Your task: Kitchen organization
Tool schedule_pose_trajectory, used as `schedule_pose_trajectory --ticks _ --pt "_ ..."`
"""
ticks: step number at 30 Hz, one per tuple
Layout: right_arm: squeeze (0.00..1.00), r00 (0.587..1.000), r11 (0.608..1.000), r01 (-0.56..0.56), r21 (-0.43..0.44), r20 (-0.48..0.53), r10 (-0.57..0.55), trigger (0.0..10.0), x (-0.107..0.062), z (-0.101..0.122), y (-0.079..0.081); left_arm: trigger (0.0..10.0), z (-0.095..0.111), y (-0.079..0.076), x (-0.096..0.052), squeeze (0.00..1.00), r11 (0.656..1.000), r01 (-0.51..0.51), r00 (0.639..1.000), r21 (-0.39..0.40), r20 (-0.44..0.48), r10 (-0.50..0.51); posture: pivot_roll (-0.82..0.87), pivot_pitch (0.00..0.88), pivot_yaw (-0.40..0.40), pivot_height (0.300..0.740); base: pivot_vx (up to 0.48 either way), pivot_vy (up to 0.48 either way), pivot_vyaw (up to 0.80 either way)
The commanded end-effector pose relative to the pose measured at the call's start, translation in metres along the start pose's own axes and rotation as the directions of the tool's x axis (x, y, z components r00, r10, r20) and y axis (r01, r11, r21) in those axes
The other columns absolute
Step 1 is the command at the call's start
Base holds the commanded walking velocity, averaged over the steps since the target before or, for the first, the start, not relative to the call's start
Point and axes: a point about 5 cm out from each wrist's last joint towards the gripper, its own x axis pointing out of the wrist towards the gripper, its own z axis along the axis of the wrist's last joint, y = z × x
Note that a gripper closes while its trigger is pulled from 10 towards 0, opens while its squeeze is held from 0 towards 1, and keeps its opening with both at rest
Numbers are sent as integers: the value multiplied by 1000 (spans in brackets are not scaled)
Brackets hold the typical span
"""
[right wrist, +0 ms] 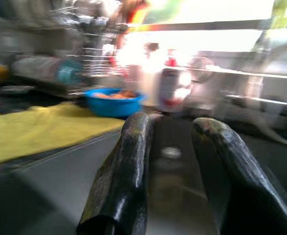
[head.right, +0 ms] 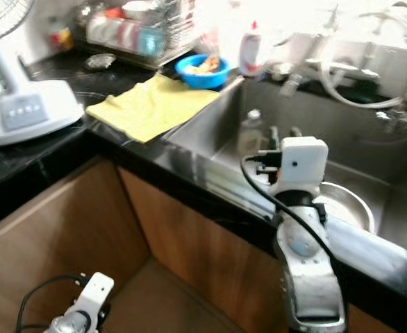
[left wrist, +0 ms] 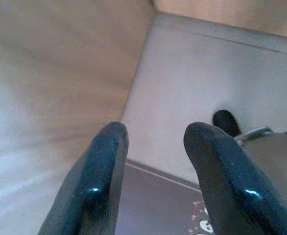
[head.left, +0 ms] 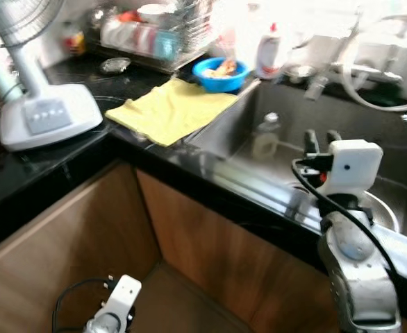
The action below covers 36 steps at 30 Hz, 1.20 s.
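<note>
Down by the floor, the left gripper (left wrist: pixel 153 161) hangs idle, fingers apart and empty. Over the sink (head.left: pixel 370 146) the right gripper (right wrist: pixel 175 171) reaches with fingers parted, holding nothing; a clear bottle (head.left: pixel 266 135) stands just beyond them, a steel bowl (head.right: pixel 342 201) beside. I'd judge tidying barely begun: yellow cloth (head.left: pixel 172 107) and blue bowl (head.left: pixel 221 73) sit on the worktop (head.left: pixel 57 166).

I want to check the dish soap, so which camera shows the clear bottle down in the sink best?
The left eye view: the clear bottle stands upright against the sink wall, ahead of the right hand. The right eye view matches; the right wrist view blurs it.
</note>
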Motion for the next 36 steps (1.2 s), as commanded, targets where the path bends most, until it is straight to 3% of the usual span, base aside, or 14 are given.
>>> schedule_pose_trajectory --ticks 1,28,29,30,31,33,35,36 --pt "0 1000 1000 12 -9 -5 -12 10000 1 0 -4 10000 -1 1 0 0 1000 -16 1000 -11 3 17 -101 0 49 740 0 0 800" --pt "0 999 998 -43 -45 -10 43 10000 4 -3 -10 10000 3 6 0 0 998 -65 998 -24 25 66 -101 0 44 740 0 0 800" --pt "0 999 998 -51 -44 -14 50 10000 4 -4 -9 10000 4 16 0 0 964 -134 990 -230 5 139 -110 0 41 740 0 0 800" --pt "0 998 998 -53 -45 -16 52 10000 4 -5 -9 10000 3 22 0 0 928 -169 985 -331 -13 175 -110 0 41 740 0 0 800" --pt "0 998 998 -53 -45 -16 52 10000 4 -5 -9 10000 3 22 0 0 928 -169 985 -331 -13 175 -110 0 41 740 0 0 800" --pt "0 998 998 -57 -40 -29 56 10000 4 -8 -10 10000 -1 40 -2 0 834 -262 963 -486 -77 258 -102 0 36 740 0 0 800" --pt "0 998 998 -59 -37 -34 57 10000 4 -9 -10 10000 -2 42 -3 0 832 -269 962 -486 -84 261 -102 0 36 740 0 0 800" --pt "0 996 997 -78 -25 -51 76 10000 3 -12 -8 10000 -2 42 -3 0 854 -252 967 -455 -76 244 -101 0 35 740 0 0 800"
